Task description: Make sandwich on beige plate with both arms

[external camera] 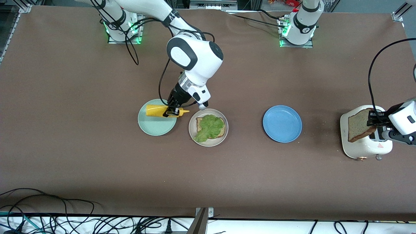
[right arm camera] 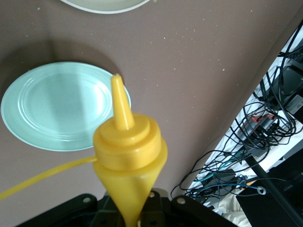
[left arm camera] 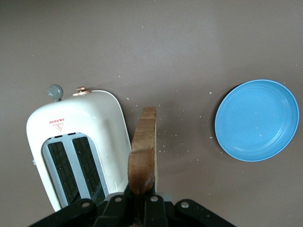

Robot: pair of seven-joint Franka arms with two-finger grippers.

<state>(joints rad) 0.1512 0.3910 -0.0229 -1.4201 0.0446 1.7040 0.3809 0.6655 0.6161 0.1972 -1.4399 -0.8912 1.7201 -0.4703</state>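
Bread slice [external camera: 360, 129] in left pincer [external camera: 373, 119]

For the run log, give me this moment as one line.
left gripper: shut on bread slice over toaster | right gripper: shut on mustard bottle over green plate | beige plate: bread, lettuce

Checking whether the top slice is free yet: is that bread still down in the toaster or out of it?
Out. The left gripper is shut on the bread slice, holding it on edge beside the toaster, whose slots look empty.

We see the right gripper [external camera: 171, 112] closed on a yellow squeeze bottle [external camera: 156, 110], arm bent down. Our left gripper [external camera: 373, 119] is clamped on a bread slice [external camera: 359, 128], arm reaching in high.
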